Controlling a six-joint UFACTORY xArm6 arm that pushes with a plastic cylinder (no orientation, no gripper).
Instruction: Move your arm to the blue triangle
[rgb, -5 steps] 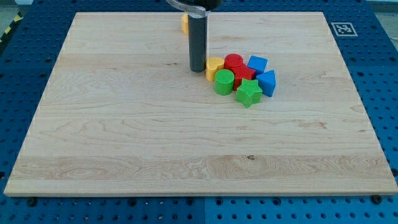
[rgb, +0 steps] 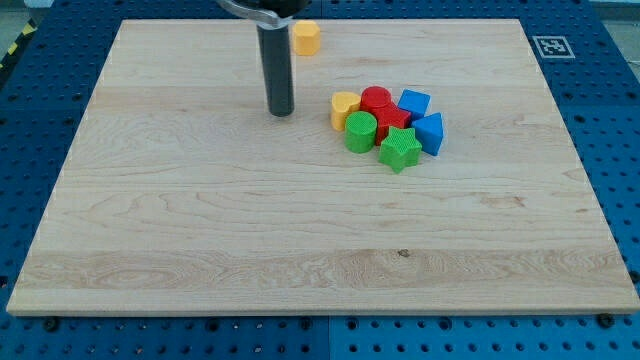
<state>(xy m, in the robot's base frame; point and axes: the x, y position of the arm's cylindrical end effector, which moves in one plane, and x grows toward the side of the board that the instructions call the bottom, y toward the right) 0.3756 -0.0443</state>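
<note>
The blue triangle (rgb: 430, 133) sits at the right edge of a tight cluster of blocks, right of the board's middle. My tip (rgb: 281, 112) rests on the board to the view's left of the cluster, a short gap from the yellow heart block (rgb: 344, 108) and well left of the blue triangle. The rod stands upright and touches no block.
The cluster also holds a red cylinder (rgb: 376, 100), a red block (rgb: 393, 121), a blue cube (rgb: 413, 104), a green cylinder (rgb: 361, 131) and a green star (rgb: 399, 149). A yellow block (rgb: 305, 37) sits alone near the wooden board's top edge (rgb: 420, 20).
My tip has moved to the view's left, away from the yellow heart and the cluster. The yellow block near the top edge is now uncovered. The blocks have not moved.
</note>
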